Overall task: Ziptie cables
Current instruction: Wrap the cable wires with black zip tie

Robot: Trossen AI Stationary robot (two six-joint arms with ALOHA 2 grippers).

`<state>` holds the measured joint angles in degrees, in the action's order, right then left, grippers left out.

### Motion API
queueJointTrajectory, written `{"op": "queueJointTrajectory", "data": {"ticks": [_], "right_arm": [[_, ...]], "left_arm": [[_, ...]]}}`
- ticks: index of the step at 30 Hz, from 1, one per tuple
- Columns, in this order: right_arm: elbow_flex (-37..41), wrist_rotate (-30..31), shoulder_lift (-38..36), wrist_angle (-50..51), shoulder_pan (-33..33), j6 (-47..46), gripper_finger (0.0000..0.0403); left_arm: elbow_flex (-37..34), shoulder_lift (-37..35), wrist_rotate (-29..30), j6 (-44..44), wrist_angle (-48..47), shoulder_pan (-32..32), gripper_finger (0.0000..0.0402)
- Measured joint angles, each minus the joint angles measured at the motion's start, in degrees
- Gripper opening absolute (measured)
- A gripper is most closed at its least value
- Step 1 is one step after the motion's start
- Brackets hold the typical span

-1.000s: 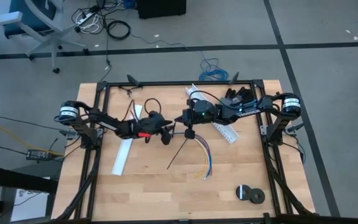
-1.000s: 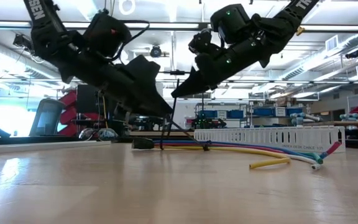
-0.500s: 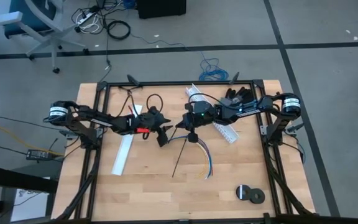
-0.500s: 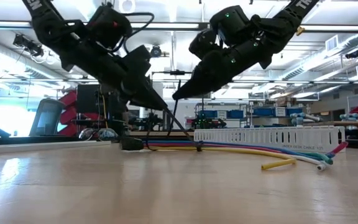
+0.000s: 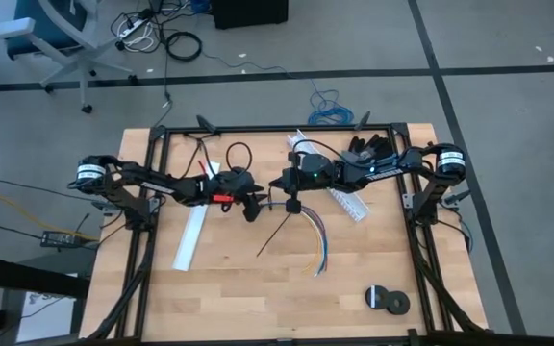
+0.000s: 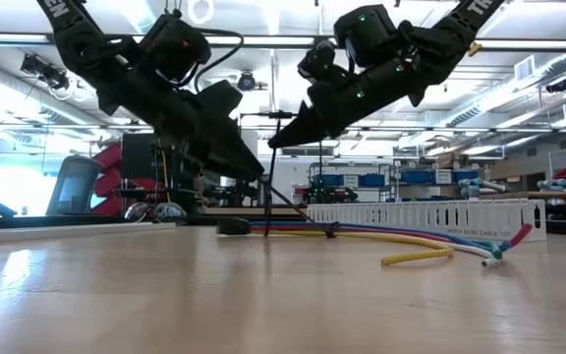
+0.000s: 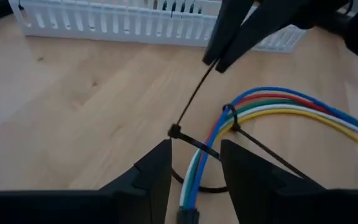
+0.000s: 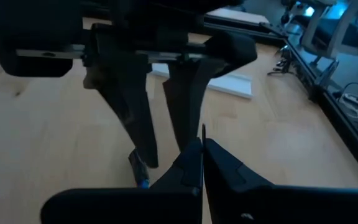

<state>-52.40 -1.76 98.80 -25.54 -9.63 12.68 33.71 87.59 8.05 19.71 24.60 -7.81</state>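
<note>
Cables lie mid-table, fanned out toward the near edge, joined at a small dark end just beside the left gripper. In the left wrist view the bundle curves blue, green, white and yellow, with a ziptie looped round it near the joined end; loop not tight, its small head standing off to the side of the wires.

Right gripper is above that spot, fingers pinched together on the ziptie's tail, which runs taut and slanted from the head up to its tips. Right wrist view shows the thin strip sticking out between the closed fingers.

Left gripper hangs over the joined end, fingers partly apart, well above the bundle. They don't touch the wires.

Second ziptie is looped round the bundle, its straight tail sticking up off the wood, slanting away from the bundle toward the near edge. White slotted channel sits behind the cables; a flat white strip lies under the left arm. Two dark tape rolls are near the right front corner.
</note>
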Motion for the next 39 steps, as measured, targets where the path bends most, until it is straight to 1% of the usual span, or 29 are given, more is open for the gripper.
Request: {"op": "queueJointTrajectory", "data": {"ticks": [6, 9, 12, 15, 18, 20, 22, 25, 28, 31, 37, 39], "right_arm": [[0.0, -0.7, 0.0, -0.4, 0.0, 0.0, 0.0000], [0.0, -1.0, 0.0, -0.3, 0.0, 0.0, 0.0000], [0.0, -2.0, 0.0, -0.3, 0.0, 0.0, 0.0000], [0.0, -3.9, 0.0, -0.3, 0.0, 0.1, 0.0000], [0.0, -7.7, 0.0, 0.0, 0.0, 0.3, 0.0000], [0.0, -10.0, 0.0, 0.3, 0.0, 0.3, 0.0000], [0.0, -11.4, 0.0, 1.2, 0.0, 0.2, 0.0000], [0.0, -13.0, 0.0, 2.1, 0.0, 0.1, 0.0000], [0.0, -14.5, 0.0, 1.9, 0.0, 0.3, 0.0000], [0.0, -15.1, 0.0, 1.4, 0.0, 0.3, 0.0000], [0.0, -16.0, 0.0, 1.3, 0.0, 0.4, 0.0000], [0.0, -16.0, 0.0, 1.2, 0.0, 0.4, 0.0000]], "left_arm": [[1.7, 0.0, 0.2, 1.4, -0.6, 0.4, 0.0147], [1.9, 0.0, 0.8, -1.5, -0.9, 0.4, 0.0147], [1.7, 0.0, 1.1, -4.8, -3.3, 0.1, 0.0146], [1.7, 0.0, 1.1, -9.7, -3.9, -0.1, 0.0146], [1.7, 0.0, 1.1, -18.5, -3.8, -0.1, 0.0146], [1.7, 0.0, 0.7, -22.7, -3.8, -0.1, 0.0146], [1.7, 0.0, -0.5, -25.9, -4.2, -0.4, 0.0146], [1.7, 0.0, -2.0, -27.8, -6.1, -1.4, 0.0146], [1.7, 0.0, -6.5, -29.9, -6.3, -3.0, 0.0145], [1.7, 0.0, -10.5, -32.8, -6.1, -4.3, 0.0135], [1.6, 0.0, -15.4, -37.4, -4.3, -6.5, 0.0109], [1.6, 0.0, -16.1, -37.7, -3.3, -6.8, 0.0102]]}}
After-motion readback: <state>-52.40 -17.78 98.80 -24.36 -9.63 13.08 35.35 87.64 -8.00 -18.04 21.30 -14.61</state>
